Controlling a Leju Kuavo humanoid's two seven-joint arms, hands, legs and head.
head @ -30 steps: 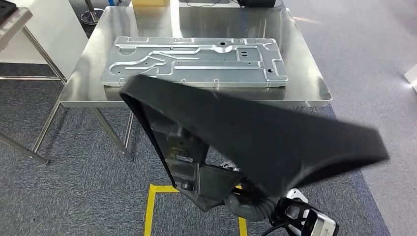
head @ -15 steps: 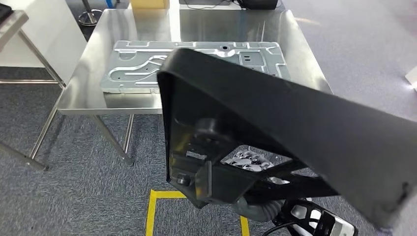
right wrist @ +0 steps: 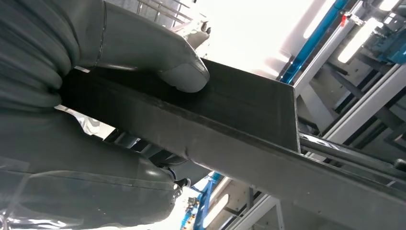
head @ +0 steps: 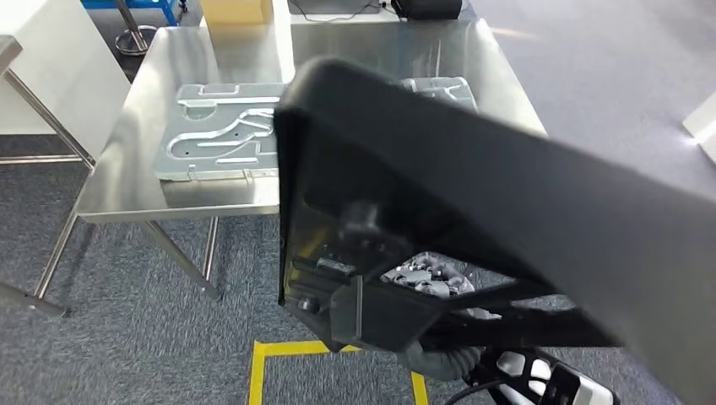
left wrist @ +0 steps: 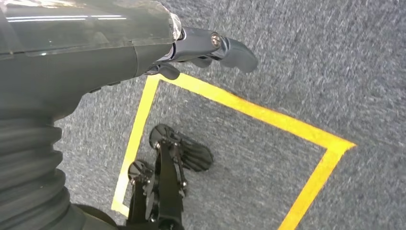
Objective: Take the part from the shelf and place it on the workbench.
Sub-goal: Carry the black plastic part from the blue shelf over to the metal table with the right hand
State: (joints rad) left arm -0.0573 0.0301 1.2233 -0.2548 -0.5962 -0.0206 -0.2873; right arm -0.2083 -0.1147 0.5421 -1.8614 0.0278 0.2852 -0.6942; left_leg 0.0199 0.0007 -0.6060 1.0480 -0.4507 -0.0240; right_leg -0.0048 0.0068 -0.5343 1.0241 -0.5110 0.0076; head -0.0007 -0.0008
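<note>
The black part (right wrist: 230, 124) is gripped by the right hand (right wrist: 110, 62), thumb pressed on its flat face, and is held up in front of the steel workbench (head: 127, 181), where a metal plate (head: 215, 139) lies. The left hand (left wrist: 191, 45), fingers loosely spread and holding nothing, is hung over grey carpet (left wrist: 335, 57) marked with yellow tape (left wrist: 268, 117).

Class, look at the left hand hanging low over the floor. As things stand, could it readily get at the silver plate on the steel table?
Probably not readily. The left hand hangs low over the carpet, holding nothing, while the silver plate lies up on the steel table.
</note>
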